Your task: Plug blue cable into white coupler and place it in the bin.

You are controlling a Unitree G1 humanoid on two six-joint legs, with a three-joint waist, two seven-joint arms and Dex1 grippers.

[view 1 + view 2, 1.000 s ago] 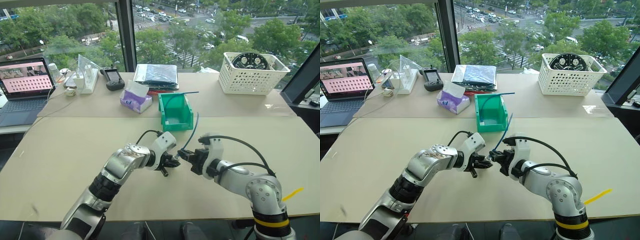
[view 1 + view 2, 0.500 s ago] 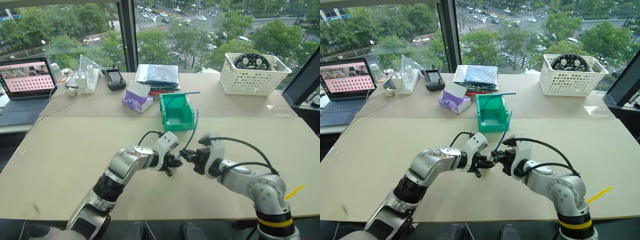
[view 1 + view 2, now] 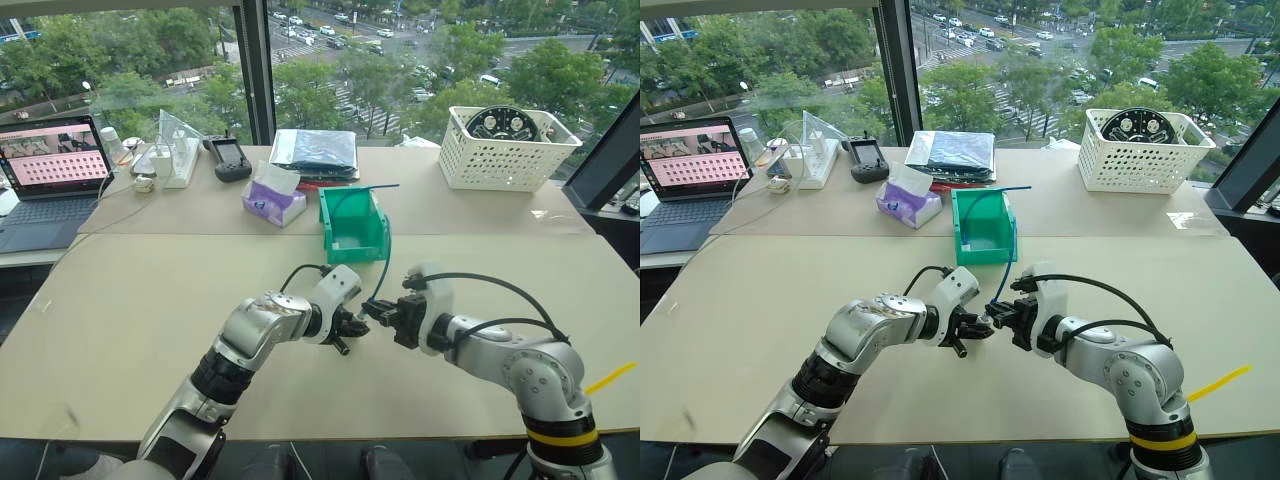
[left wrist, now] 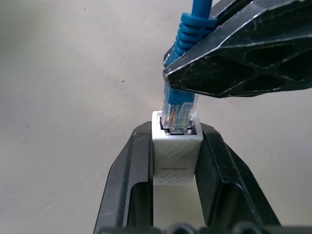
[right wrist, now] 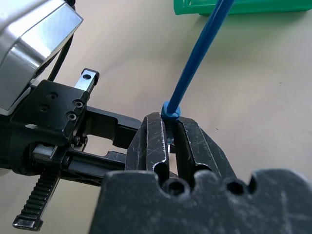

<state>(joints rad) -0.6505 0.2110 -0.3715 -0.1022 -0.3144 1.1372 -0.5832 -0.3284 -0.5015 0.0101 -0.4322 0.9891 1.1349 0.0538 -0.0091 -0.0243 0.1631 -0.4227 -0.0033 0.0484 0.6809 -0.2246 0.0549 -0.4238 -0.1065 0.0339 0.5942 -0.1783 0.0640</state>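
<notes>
The white coupler (image 4: 176,156) is clamped between the two black fingers of my left gripper (image 4: 176,131), socket facing outward. My right gripper (image 5: 168,122) is shut on the blue cable's boot and plug. The clear plug (image 4: 179,109) has its tip in the coupler's socket mouth, and most of its body shows outside it. Both grippers (image 3: 352,325) (image 3: 372,312) meet above the middle of the near table. From there the cable (image 3: 386,255) rises and arches back over the green bin (image 3: 352,225), which stands upright behind them.
On the far table are a white perforated basket (image 3: 500,150) at the right, a purple tissue pack (image 3: 272,198) beside the bin, a dark bag (image 3: 315,148), a black remote (image 3: 230,158), a white power strip (image 3: 180,160) and a laptop (image 3: 50,160) at the left.
My right wrist has rolled a little and its elbow has swung outward. Both grippers stay together at the same spot, each keeping its hold.
</notes>
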